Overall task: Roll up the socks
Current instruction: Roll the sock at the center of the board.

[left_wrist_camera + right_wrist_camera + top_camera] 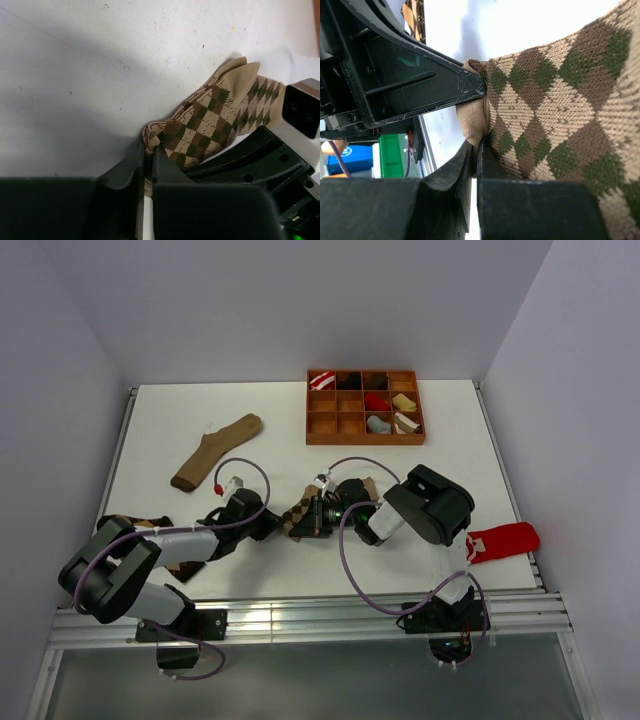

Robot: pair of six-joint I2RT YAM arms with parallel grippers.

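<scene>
The lighter argyle sock (298, 515) lies bunched on the white table (440, 440) between my two grippers. My left gripper (272, 523) is shut on its ribbed cuff edge; in the left wrist view the jaws (148, 145) pinch the cuff while the rest of the sock (205, 120) spreads away to the right. My right gripper (312, 517) comes in from the other side and is shut on a tan fold of the same sock (555, 115), its jaws (476, 145) tight on the fabric. The darker argyle sock (150, 524) lies under my left arm.
A long plain tan sock (215, 452) lies at the back left. A wooden compartment tray (322, 436) holding several rolled socks stands at the back. A red sock (505, 539) lies at the right edge. The two grippers nearly touch each other.
</scene>
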